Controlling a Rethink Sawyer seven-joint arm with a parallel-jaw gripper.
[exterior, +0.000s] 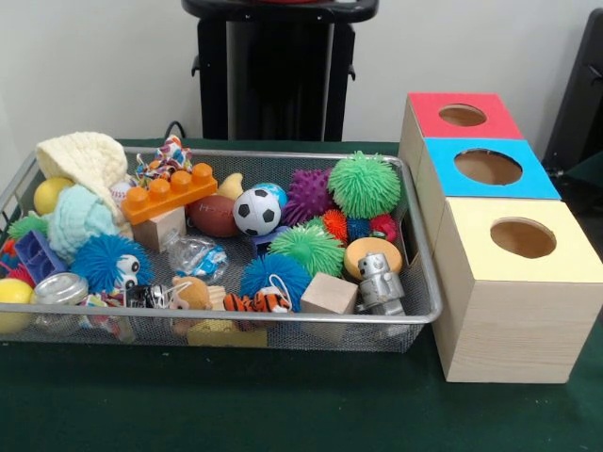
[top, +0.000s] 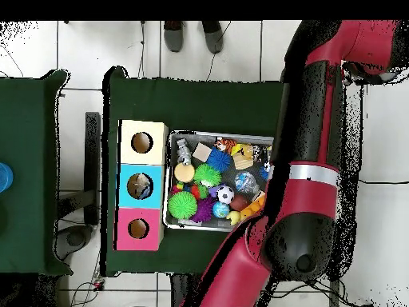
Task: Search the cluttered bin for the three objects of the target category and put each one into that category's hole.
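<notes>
The wire bin (exterior: 419,282) brims with spiky balls and toys; three holed boxes (exterior: 509,311) stand beside. The gripper is not visible.

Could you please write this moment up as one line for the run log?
arm: over bin's side, gripper unseen | wire bin: full of toys | boxes: red, blue, yellow beside bin | blue hole: something inside

a dark green cloth (exterior: 283,405) covers the table. in the overhead view a person's shoes (top: 192,36) stand on the tiled floor (top: 88,48) beyond it; a second green table (top: 28,172) sits alongside.
</notes>
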